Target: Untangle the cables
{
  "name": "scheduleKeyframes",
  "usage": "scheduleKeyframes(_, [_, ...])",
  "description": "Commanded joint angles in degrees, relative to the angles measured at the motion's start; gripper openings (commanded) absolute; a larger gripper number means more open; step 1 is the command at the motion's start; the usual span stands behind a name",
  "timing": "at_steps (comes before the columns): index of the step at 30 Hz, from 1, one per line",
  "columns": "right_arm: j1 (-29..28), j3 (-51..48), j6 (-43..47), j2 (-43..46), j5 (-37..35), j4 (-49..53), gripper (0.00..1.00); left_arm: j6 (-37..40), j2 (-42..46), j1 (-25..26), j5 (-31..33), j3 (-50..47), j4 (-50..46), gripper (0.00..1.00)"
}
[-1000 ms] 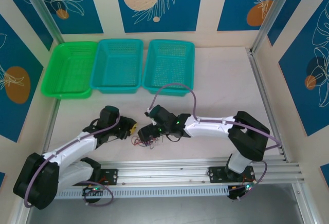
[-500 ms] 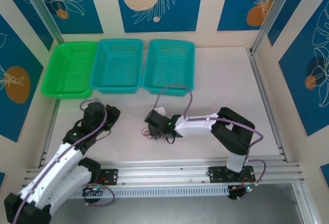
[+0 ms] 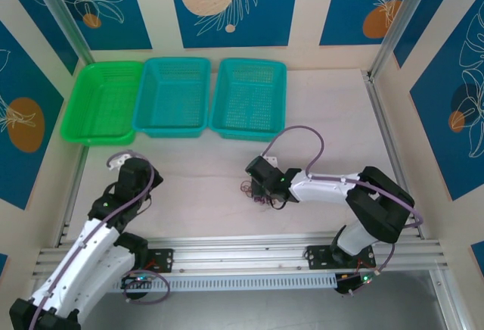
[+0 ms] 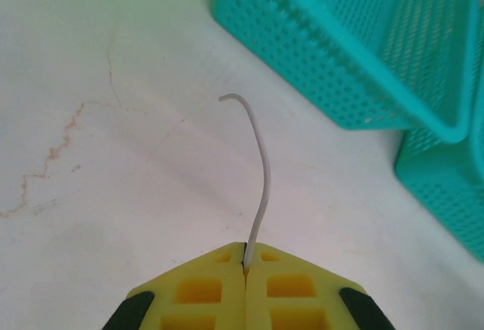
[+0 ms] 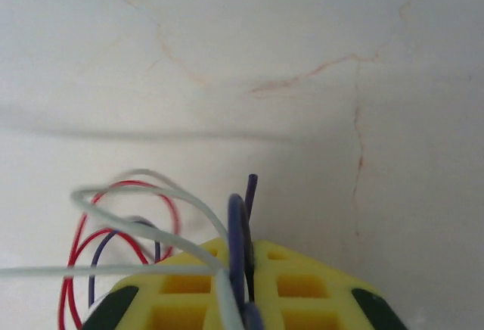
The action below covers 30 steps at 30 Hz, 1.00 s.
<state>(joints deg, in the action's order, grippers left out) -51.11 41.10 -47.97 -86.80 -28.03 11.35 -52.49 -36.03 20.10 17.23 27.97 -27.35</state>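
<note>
From above, the tangle of cables (image 3: 249, 191) lies on the table (image 3: 325, 118) right at the right gripper (image 3: 255, 188), so the right arm is much the nearer. The left gripper (image 3: 115, 162) sits well apart to the left, near the green basket (image 3: 102, 103). A second earlier both grippers met over the tangle. Now the left arm has drawn back and the tangle sits further right.

At the left wrist, the left gripper (image 4: 246, 268) has its jaws pressed together on one whitish wire (image 4: 262, 163). The wire stands out straight ahead and curls over at its tip, free of the others, toward the teal basket (image 4: 355, 50).

At the right wrist, the right gripper (image 5: 243, 273) is clamped on a purple wire (image 5: 237, 239) running along the jaw line. A red wire (image 5: 76, 253) and a pale strand (image 5: 144, 228) loop off to the left, probably still crossed with it.
</note>
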Motion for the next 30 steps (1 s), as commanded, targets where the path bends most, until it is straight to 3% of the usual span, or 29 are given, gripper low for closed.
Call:
scheduleKeyframes(1, [0.57,0.46,3.30,3.10,0.03,1.08,0.00,6.16,-1.07,-0.67,-8.43,-5.71,14.44,0.04])
scheduleKeyframes(6, [2.21,0.08,9.61,7.35,3.21,-1.53,0.00,13.82,-1.84,0.43,-16.92,-9.09,26.39,0.50])
scheduleKeyframes(9, [2.80,0.29,14.85,9.25,7.11,-2.50,0.00,20.63,0.02,2.49,-16.93,-8.28,27.90,0.59])
scheduleKeyframes(12, [3.35,0.14,18.84,11.31,12.90,-3.84,0.00,24.53,2.53,4.30,-17.94,-9.87,33.24,0.61])
scheduleKeyframes(17, [4.50,0.94,21.15,14.18,15.99,-2.45,0.00,33.60,-1.25,11.34,-28.11,-9.33,43.11,0.64])
scheduleKeyframes(23, [5.67,1.75,20.85,15.41,16.30,0.18,0.00,47.65,-9.86,26.17,-29.09,-4.70,43.61,0.64])
scheduleKeyframes(30, [5.81,1.61,19.27,16.14,16.58,0.81,0.00,49.47,-25.47,36.44,-28.50,-0.52,48.39,0.65])
